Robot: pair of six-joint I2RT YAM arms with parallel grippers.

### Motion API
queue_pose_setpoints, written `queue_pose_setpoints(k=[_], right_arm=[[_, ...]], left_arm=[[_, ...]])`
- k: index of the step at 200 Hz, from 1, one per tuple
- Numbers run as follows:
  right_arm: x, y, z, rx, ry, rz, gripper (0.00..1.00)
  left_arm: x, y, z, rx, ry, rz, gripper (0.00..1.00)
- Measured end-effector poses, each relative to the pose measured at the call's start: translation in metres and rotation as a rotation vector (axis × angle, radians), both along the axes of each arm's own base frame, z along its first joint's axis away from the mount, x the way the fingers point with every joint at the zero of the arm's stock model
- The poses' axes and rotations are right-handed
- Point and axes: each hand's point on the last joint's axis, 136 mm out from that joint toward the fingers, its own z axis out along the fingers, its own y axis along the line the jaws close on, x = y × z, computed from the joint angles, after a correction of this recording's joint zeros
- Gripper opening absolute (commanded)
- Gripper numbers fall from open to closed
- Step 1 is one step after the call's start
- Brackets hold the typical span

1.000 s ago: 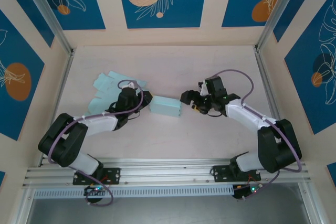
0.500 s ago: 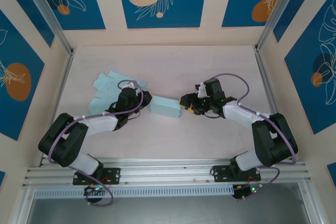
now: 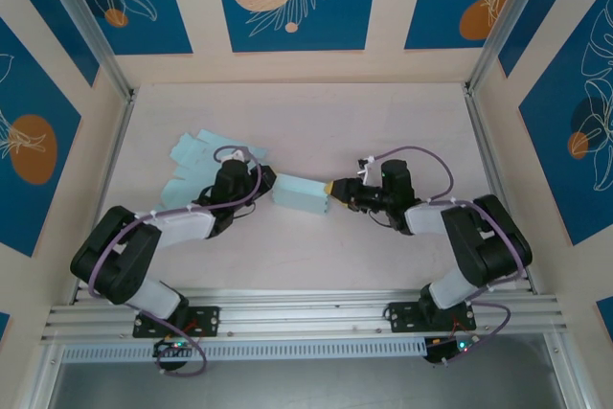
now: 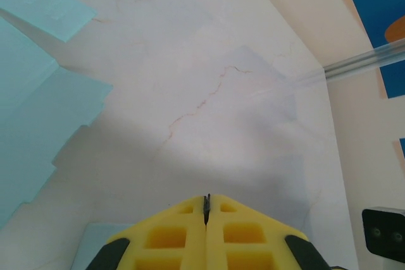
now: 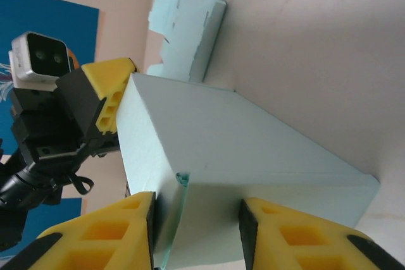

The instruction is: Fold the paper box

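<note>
Change noted: over the last second the right arm has pushed in toward the paper box [image 3: 302, 195], and the right claw [image 3: 335, 190] has narrowed as it came. It now sits at the box's right end. In the right wrist view its fingers [image 5: 104, 235] stand apart astride that end, with a small raised flap edge just inside the left one. No firm clamp is visible yet.

Implication (a judgement): the end flap is about to be pressed or tucked, so the fold is entering its closing stage on this side.

The box lies mid-bench, assembled into a block, clear of the stack of flat blanks [image 3: 196, 158] up and to the left.

Pose: both arms reach low and inward, forearms near the bench [image 3: 383, 122] and wrists facing each other across the box. The left claw [image 3: 265, 182] is pressed together, touching the box's far end. No paper is pinched in it.
</note>
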Motion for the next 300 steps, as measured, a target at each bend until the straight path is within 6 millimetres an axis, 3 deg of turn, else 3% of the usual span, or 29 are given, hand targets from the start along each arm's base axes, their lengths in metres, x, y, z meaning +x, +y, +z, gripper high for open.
queue_pose_setpoints(k=[27,50,93,140,185,215,241,260,300], right_arm=[[0.010,0.002,-0.002,0.054,-0.066,-0.012,0.23],[0.015,0.003,-0.002,0.079,-0.102,-0.023,0.22],[0.021,0.002,0.002,0.069,-0.116,-0.049,0.22],[0.030,0.001,0.007,0.024,-0.109,-0.079,0.22],[0.040,0.001,0.008,0.004,-0.111,-0.107,0.22],[0.038,0.008,0.010,0.002,-0.110,-0.089,0.22],[0.037,0.010,0.011,-0.006,-0.108,-0.090,0.22],[0.037,0.010,0.011,-0.015,-0.103,-0.091,0.22],[0.037,0.010,0.012,-0.029,-0.099,-0.094,0.22]], left_arm=[[0.003,0.006,0.002,0.011,-0.009,0.028,0.06],[0.002,0.008,0.005,0.036,-0.017,0.023,0.15],[-0.005,0.020,-0.003,0.086,0.023,-0.005,0.46],[-0.019,0.024,-0.005,0.075,0.070,-0.088,0.51],[-0.039,0.016,-0.011,0.009,0.112,-0.187,0.71],[-0.053,0.010,-0.008,-0.014,0.133,-0.246,0.74],[-0.056,0.015,0.006,-0.024,0.114,-0.239,0.76],[-0.062,0.018,0.016,-0.025,0.105,-0.239,0.83],[-0.080,0.025,0.012,-0.015,0.168,-0.246,0.78]])
